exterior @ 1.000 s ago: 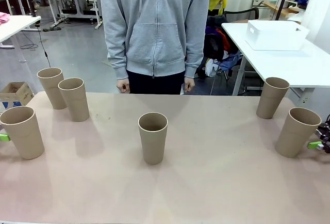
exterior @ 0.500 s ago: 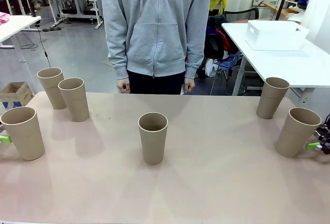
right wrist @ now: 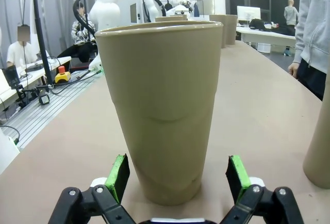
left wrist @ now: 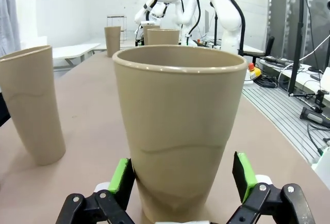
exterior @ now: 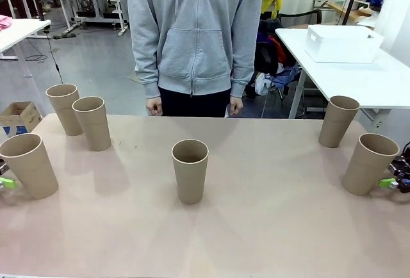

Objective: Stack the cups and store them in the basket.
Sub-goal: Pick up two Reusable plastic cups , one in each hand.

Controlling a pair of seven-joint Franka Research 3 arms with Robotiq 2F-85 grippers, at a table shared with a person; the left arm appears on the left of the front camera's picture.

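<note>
Left gripper (left wrist: 183, 180), jaws apart, is straddling near-left cup (exterior: 30, 164), which is now leaning left, upright a second ago. Right gripper (right wrist: 175, 175), jaws apart, is straddling near-right cup (exterior: 369, 163), unmoved. Basket (exterior: 339, 50) is sitting far right.

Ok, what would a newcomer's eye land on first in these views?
Probably the tan cup looming close in the left wrist view, standing between the left tool's open jaws, and a second cup likewise between the right tool's open jaws. In the front view, a person in a grey hoodie stands at the far edge of the table, the cups spread unstacked across it, and the white basket sits on another table at far right.
</note>
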